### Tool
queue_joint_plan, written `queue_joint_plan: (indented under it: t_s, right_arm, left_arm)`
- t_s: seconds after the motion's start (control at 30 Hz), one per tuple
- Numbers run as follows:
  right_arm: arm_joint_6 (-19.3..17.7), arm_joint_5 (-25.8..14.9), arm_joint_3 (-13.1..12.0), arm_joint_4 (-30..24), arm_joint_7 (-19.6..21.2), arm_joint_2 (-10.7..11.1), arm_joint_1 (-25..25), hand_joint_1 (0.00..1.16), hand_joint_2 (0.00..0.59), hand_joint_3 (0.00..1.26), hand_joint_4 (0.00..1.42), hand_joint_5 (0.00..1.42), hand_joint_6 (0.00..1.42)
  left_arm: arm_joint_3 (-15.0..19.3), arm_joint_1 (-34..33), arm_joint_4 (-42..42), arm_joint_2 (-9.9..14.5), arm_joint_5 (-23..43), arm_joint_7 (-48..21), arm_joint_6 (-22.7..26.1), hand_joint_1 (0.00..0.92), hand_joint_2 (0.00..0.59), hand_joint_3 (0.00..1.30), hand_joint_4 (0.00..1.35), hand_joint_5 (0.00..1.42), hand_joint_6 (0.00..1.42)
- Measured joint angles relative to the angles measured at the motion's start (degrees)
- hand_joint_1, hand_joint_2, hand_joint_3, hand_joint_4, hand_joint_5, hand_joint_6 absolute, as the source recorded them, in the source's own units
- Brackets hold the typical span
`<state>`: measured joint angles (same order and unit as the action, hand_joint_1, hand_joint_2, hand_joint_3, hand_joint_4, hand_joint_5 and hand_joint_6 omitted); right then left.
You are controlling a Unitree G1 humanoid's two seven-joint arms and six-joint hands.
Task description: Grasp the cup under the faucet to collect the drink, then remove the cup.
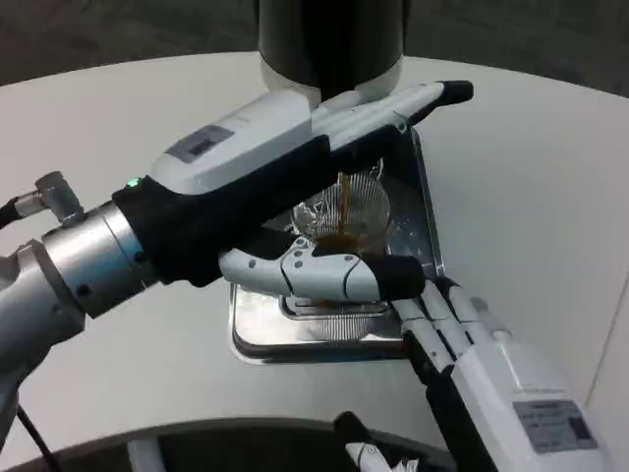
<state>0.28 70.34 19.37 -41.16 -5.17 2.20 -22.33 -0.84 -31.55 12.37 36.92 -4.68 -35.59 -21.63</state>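
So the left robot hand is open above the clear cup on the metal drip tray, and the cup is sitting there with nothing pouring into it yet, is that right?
Not quite. The head view shows a brown stream already running into the clear cup. The rest holds: the left robot hand is open above it on the metal drip tray.

Left forearm (69,270): silver ribbed metal cylinder, a small silver fitting (57,194) sticking up near the elbow end, thin black cable along the bottom left edge. Black cuff at the wrist with a small green light (131,183). Left hand (285,177): glossy white back with a grey rectangular label (200,144), black underside, white fingers with black tips. Thumb white with small dark screws and a black end. Right hand (472,339): white back with a grey printed label (552,421), text unreadable; fingers white over black.
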Motion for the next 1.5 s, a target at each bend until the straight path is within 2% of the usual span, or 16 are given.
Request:
queue_joint_plan:
  t_s: [0.07, 0.17, 0.43, 0.57, 0.8, 1.13, 1.27, 1.4, 1.5]
  right_arm:
    - [1.34, -3.65, -1.16, 1.6, -0.94, -0.46, 1.61, 0.4, 0.32, 0.03, 0.0, 0.0, 0.08]
    - [2.29, -7.8, -2.02, 3.27, -1.04, -0.85, 3.79, 0.43, 0.276, 0.0, 0.0, 0.0, 0.08]
    - [6.74, -12.0, -2.52, 7.45, -0.69, -3.87, 9.86, 0.45, 0.258, 0.0, 0.0, 0.0, 0.08]
    - [8.93, -14.24, -3.23, 9.42, 0.74, -4.98, 12.49, 0.46, 0.256, 0.0, 0.0, 0.0, 0.08]
    - [11.16, -19.94, -4.82, 13.81, 4.18, -5.26, 15.98, 0.47, 0.245, 0.0, 0.0, 0.0, 0.07]
    - [15.58, -25.05, -5.09, 18.35, 5.28, -5.3, 24.15, 0.5, 0.24, 0.0, 0.0, 0.0, 0.02]
    - [16.53, -27.79, -5.09, 20.7, 5.92, -5.33, 27.14, 0.56, 0.219, 0.0, 0.0, 0.0, 0.0]
    - [16.8, -28.84, -4.83, 22.81, 6.74, -5.39, 29.18, 0.6, 0.211, 0.0, 0.0, 0.0, 0.0]
    - [16.88, -28.79, -3.58, 24.05, 7.6, -5.38, 31.19, 0.62, 0.199, 0.0, 0.0, 0.0, 0.0]
  left_arm:
    - [0.01, 0.13, 0.18, 0.1, 0.0, 0.01, 0.0, 0.0, 0.127, 0.0, 0.0, 0.05, 0.01]
    - [0.02, 0.32, 0.39, 0.26, 0.03, 0.04, 0.0, 0.0, 0.127, 0.0, 0.0, 0.05, 0.01]
    - [0.02, 0.35, 0.47, 0.3, 0.03, 0.07, 0.0, 0.0, 0.127, 0.0, 0.0, 0.05, 0.01]
    - [0.02, 0.35, 0.48, 0.32, 0.03, 0.07, 0.02, 0.0, 0.126, 0.0, 0.0, 0.05, 0.01]
    - [0.18, 0.36, 0.48, 0.5, 0.08, 0.09, 0.03, 0.0, 0.126, 0.0, 0.0, 0.05, 0.01]
    - [0.26, 0.4, 0.6, 0.77, 0.71, 0.08, 0.27, 0.0, 0.126, 0.0, 0.0, 0.05, 0.01]
    - [0.31, 0.48, 0.64, 0.97, 1.4, 0.08, 0.52, 0.0, 0.126, 0.0, 0.0, 0.05, 0.01]
    - [0.46, 0.6, 0.68, 1.18, 1.89, 0.08, 0.75, 0.0, 0.126, 0.0, 0.0, 0.06, 0.01]
    - [0.49, 0.63, 0.68, 1.34, 2.03, 0.08, 0.81, 0.0, 0.126, 0.0, 0.0, 0.06, 0.01]
